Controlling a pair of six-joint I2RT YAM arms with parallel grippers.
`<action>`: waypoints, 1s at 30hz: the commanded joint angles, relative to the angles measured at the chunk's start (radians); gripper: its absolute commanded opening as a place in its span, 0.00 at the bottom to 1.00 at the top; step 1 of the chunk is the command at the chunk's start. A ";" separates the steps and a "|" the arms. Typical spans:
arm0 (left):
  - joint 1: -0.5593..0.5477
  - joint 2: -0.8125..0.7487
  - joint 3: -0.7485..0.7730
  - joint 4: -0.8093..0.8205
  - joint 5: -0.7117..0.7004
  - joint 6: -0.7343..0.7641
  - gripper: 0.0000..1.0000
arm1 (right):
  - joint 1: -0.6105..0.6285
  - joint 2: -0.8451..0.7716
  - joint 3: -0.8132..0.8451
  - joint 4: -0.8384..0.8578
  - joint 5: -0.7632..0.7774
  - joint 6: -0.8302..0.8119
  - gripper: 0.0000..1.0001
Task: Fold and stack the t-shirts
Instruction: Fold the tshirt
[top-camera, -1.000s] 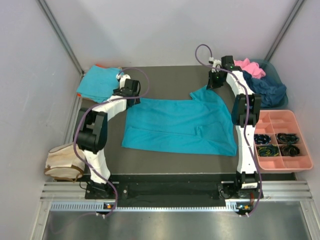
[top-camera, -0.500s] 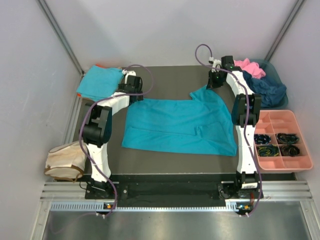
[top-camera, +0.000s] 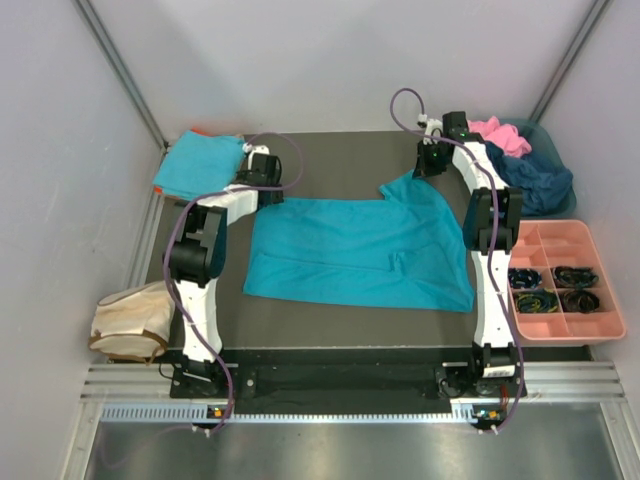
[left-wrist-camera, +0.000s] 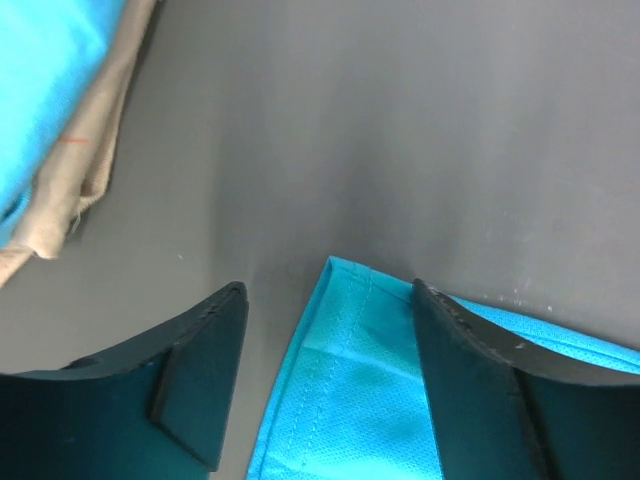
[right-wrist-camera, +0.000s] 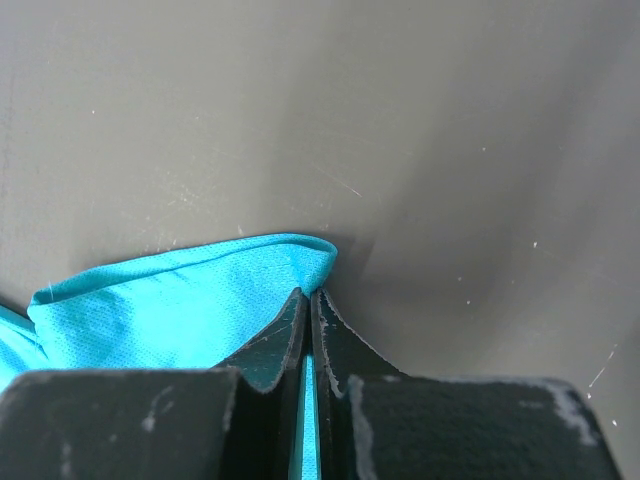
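A teal t-shirt (top-camera: 360, 250) lies spread on the dark table mat (top-camera: 340, 155). My left gripper (top-camera: 265, 178) is open at the shirt's far left corner; in the left wrist view that corner (left-wrist-camera: 350, 340) lies between its two fingers (left-wrist-camera: 190, 350). My right gripper (top-camera: 428, 168) is shut on the shirt's far right corner; in the right wrist view the teal fabric (right-wrist-camera: 200, 300) is pinched between its fingertips (right-wrist-camera: 290, 320). A folded teal shirt (top-camera: 198, 165) lies at the far left on a beige cloth (left-wrist-camera: 100, 160).
A bin (top-camera: 560, 165) at the far right holds pink and navy clothes (top-camera: 525, 165). A pink compartment tray (top-camera: 560, 245) with small dark items sits at the right. A beige bag (top-camera: 130, 322) lies at the near left. Walls close in on both sides.
My left gripper has moved down a little at the spread shirt's far left corner. The right arm has not moved.
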 joint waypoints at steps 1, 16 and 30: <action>0.020 0.013 0.046 0.038 0.022 -0.015 0.69 | 0.013 0.015 -0.024 0.000 0.007 -0.014 0.00; 0.028 0.039 0.062 0.026 0.111 -0.054 0.54 | 0.008 0.015 -0.028 0.003 0.010 -0.011 0.00; 0.028 -0.014 0.008 -0.042 0.087 -0.088 0.51 | 0.008 0.015 -0.025 0.003 0.013 -0.011 0.00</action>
